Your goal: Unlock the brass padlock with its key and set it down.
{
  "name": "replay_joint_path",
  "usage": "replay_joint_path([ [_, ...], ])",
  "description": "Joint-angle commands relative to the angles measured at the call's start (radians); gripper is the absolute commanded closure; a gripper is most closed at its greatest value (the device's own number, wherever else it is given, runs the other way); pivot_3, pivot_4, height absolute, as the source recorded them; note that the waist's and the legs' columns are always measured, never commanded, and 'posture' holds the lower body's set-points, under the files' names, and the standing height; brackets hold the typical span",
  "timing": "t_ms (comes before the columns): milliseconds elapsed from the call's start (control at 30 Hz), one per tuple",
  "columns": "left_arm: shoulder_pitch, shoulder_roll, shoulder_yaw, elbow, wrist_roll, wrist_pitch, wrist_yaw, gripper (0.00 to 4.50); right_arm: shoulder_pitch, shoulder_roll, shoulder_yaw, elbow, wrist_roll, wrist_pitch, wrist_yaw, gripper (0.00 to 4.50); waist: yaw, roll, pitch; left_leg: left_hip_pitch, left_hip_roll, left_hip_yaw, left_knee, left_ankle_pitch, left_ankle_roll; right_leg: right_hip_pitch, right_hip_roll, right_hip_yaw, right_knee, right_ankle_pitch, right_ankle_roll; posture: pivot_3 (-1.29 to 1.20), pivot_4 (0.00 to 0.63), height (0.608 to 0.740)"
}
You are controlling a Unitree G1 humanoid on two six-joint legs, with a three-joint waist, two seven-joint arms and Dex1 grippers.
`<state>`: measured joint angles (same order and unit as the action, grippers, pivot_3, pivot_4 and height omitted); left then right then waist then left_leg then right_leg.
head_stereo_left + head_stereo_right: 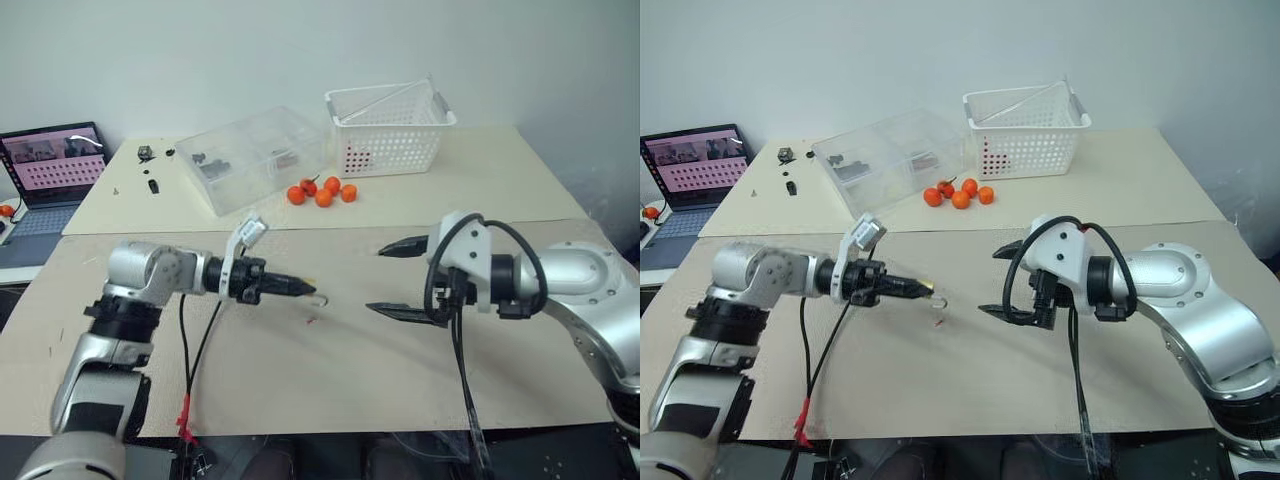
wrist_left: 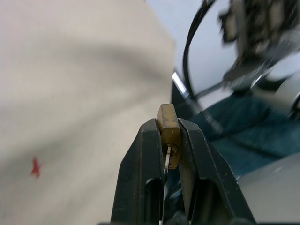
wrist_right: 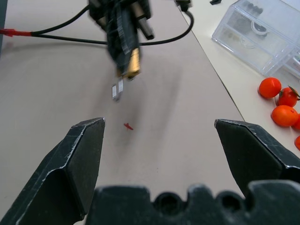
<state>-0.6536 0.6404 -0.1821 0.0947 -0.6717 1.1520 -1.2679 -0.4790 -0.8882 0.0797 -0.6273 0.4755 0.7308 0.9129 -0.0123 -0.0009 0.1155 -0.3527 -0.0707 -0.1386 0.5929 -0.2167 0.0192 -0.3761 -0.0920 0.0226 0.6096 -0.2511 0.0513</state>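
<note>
My left jaws cover most of the brass padlock, leaving one end and a sliver of grey metal showing. Whether its shackle stands open I cannot tell; it is too small. The laptop is cut by the picture's edge. Small dark bits near it stay unreadable.

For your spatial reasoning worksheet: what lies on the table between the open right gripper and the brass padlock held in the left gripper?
Only bare tabletop with a small red mark, seen in the right wrist view, between the right gripper and the brass padlock in the left gripper.
</note>
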Motion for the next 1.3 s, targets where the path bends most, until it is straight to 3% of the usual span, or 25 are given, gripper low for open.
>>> replay_joint_path([
  [33, 0.007, -0.035, 0.034, -0.022, -0.026, 0.015, 0.048, 4.47, -0.025, 0.013, 0.008, 0.011, -0.024, -0.046, -0.002, 0.09, 0.006, -0.001, 0.0, -0.001, 0.0, -0.001, 0.0, 0.0, 0.0, -0.001, 0.0, 0.001, 0.0, 0.001, -0.001, 0.0, 0.15, 0.74],
  [200, 0.038, -0.059, -0.005, -0.003, -0.041, 0.102, 0.069, 4.47, -0.028, 0.013, 0.005, 0.0, -0.024, -0.04, -0.001, 0.09, 0.003, -0.001, 0.0, -0.001, -0.001, 0.001, 0.0, 0.0, 0.0, -0.001, 0.001, 0.001, 0.0, 0.001, -0.001, 0.0, 0.15, 0.74],
  [300, 0.03, -0.147, 0.044, 0.113, -0.018, 0.164, 0.197, 4.47, -0.013, 0.006, -0.007, -0.016, -0.018, -0.03, -0.007, 0.09, 0.003, 0.0, 0.0, 0.0, -0.001, 0.001, 0.001, 0.0, 0.0, -0.001, 0.001, 0.001, 0.0, 0.001, -0.001, 0.0, 0.15, 0.74],
  [400, 0.029, -0.169, 0.041, 0.193, 0.017, 0.194, 0.264, 4.47, 0.002, 0.006, -0.006, -0.027, -0.026, -0.029, -0.02, 0.09, -0.002, -0.002, 0.0, 0.0, 0.0, 0.002, 0.001, 0.0, 0.0, -0.001, 0.002, 0.001, 0.0, 0.001, -0.001, 0.0, 0.15, 0.74],
  [667, -0.054, -0.244, 0.07, 0.332, 0.018, 0.238, 0.328, 4.47, 0.031, 0.019, -0.016, -0.073, -0.024, -0.01, -0.082, 0.09, 0.004, -0.001, -0.001, 0.0, 0.0, 0.002, 0.001, 0.0, 0.0, -0.002, 0.002, 0.002, 0.001, 0.001, -0.001, 0.0, 0.15, 0.74],
  [867, -0.093, -0.247, 0.058, 0.398, 0.043, 0.231, 0.328, 4.47, 0.051, 0.017, -0.021, -0.101, -0.024, 0.001, -0.112, 0.09, 0.002, -0.001, -0.001, -0.001, -0.001, 0.003, 0.001, 0.0, 0.0, -0.002, 0.001, 0.003, 0.001, 0.001, -0.001, 0.0, 0.15, 0.74],
  [900, -0.096, -0.243, 0.057, 0.406, 0.046, 0.236, 0.328, 3.45, 0.052, 0.017, -0.021, -0.103, -0.024, 0.001, -0.114, 0.0, 0.0, -0.001, -0.001, -0.001, -0.001, 0.003, 0.001, 0.0, 0.0, -0.002, 0.001, 0.004, 0.001, 0.001, -0.001, 0.0, 0.15, 0.74],
  [933, -0.099, -0.235, 0.054, 0.413, 0.049, 0.237, 0.32, 3.34, 0.054, 0.017, -0.021, -0.103, -0.026, -0.001, -0.116, 0.0, 0.0, -0.001, -0.001, -0.001, -0.001, 0.003, 0.001, 0.0, 0.0, -0.002, 0.001, 0.004, 0.001, 0.001, -0.001, 0.0, 0.15, 0.74],
  [1233, -0.113, -0.107, 0.036, 0.427, 0.087, 0.216, 0.264, 0.07, 0.042, 0.028, 0.011, -0.083, -0.041, -0.028, -0.113, 0.0, -0.008, -0.002, -0.003, 0.002, 0.001, 0.005, 0.0, 0.0, 0.0, -0.002, 0.004, 0.004, 0.0, 0.001, -0.001, 0.0, 0.15, 0.74],
  [1300, -0.127, -0.045, 0.032, 0.432, 0.098, 0.209, 0.244, 0.01, 0.036, 0.038, 0.024, -0.071, -0.049, -0.039, -0.108, 0.0, -0.014, -0.002, -0.004, 0.003, 0.001, 0.004, -0.001, 0.0, 0.0, -0.003, 0.004, 0.005, 0.0, 0.001, -0.001, 0.0, 0.15, 0.74],
])
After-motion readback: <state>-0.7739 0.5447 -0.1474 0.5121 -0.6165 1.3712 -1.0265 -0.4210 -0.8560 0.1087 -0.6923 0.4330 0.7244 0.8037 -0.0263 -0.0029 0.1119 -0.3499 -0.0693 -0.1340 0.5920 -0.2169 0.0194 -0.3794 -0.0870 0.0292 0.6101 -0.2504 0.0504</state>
